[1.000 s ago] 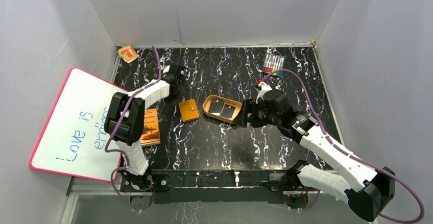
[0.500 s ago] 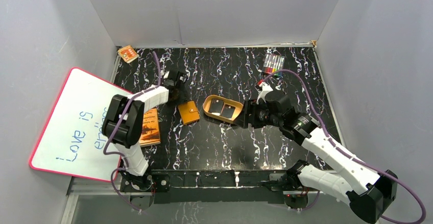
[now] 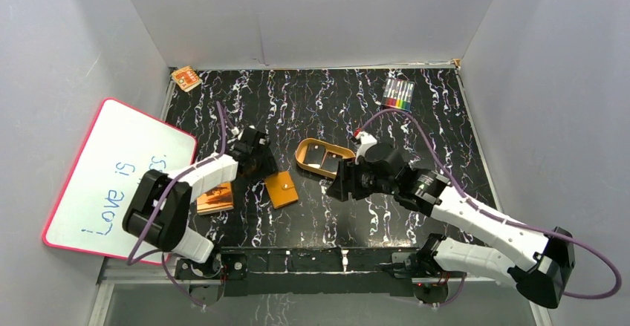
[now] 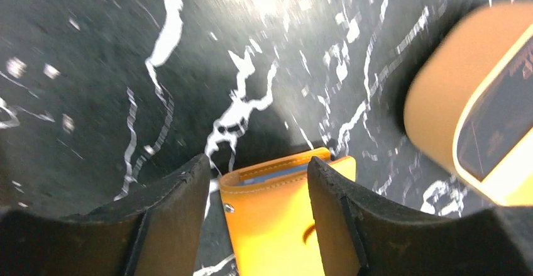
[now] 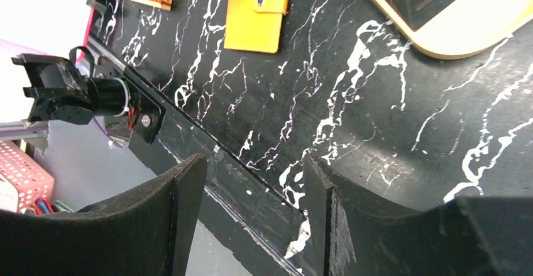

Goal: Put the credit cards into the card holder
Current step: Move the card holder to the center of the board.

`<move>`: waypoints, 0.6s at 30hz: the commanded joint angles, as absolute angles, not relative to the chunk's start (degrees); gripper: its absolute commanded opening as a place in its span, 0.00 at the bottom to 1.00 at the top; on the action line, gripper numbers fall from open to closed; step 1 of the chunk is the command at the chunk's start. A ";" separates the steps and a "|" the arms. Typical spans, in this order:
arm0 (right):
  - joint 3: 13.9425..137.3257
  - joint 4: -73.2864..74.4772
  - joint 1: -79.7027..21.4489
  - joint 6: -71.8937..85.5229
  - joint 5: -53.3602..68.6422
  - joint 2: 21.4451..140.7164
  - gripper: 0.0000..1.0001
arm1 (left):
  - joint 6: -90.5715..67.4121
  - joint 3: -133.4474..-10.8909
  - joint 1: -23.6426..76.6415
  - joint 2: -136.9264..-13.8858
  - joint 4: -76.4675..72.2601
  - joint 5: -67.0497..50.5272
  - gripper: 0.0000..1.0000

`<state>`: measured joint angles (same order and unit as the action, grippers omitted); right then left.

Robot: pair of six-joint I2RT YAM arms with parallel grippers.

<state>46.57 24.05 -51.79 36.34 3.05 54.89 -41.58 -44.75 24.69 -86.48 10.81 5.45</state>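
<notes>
On the black marbled bench (image 3: pixel 319 96), part-open left jaws are straddling the closed orange leather card holder (image 4: pixel 276 219), seemingly positioning it, while wide, empty right jaws are hovering beside thin black credit cards (image 3: pixel 316 155) in the tan oval tray (image 5: pixel 440 44); likely next: unsnapping the holder.

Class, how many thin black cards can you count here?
2, both in the tan oval tray: one thin black card at its left, another at its right. More may be hidden.
</notes>
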 commanded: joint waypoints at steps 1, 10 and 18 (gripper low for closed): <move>45.55 19.77 -57.62 39.63 -3.42 56.69 0.66 | -45.43 -41.36 28.31 -81.21 12.76 2.30 0.56; 48.86 17.64 -61.29 39.31 -7.85 65.35 0.63 | -48.17 -41.01 29.68 -66.12 22.31 9.60 0.66; 54.20 14.18 -64.16 38.89 -13.09 77.25 0.56 | -55.15 -33.55 29.45 -53.25 20.22 0.98 0.65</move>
